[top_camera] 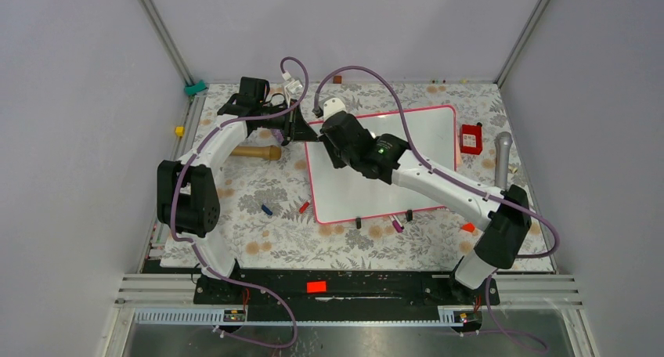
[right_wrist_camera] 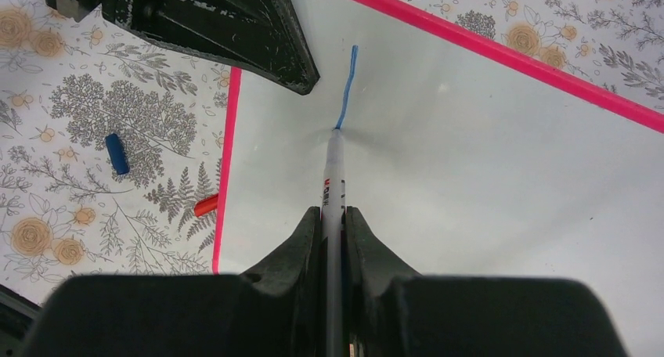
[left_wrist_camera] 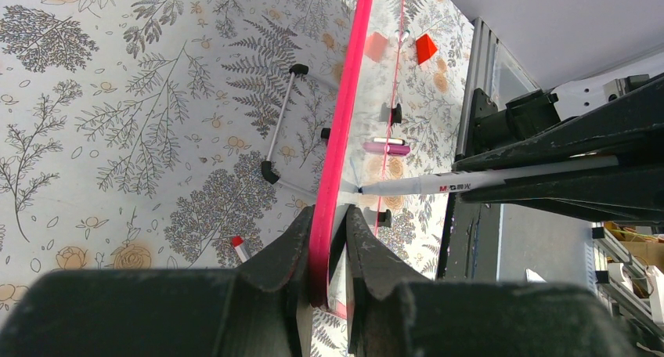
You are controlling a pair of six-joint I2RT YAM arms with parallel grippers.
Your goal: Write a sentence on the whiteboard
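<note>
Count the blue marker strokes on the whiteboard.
1: a short blue stroke just beyond the marker tip, near the far-left corner of the whiteboard. The right arm covers part of the board; more may be hidden.

The left arm (top_camera: 205, 149) arches up from its base and bends inward, its wrist held low. The left fingers (left_wrist_camera: 288, 243) are nearly closed, pinching the rim of the whiteboard (left_wrist_camera: 349, 99) between them. The right arm (top_camera: 438, 183) stretches diagonally forward and to the left, wrist tipped down. The right fingers (right_wrist_camera: 307, 243) are clamped tight on a marker (right_wrist_camera: 334, 165).
</note>
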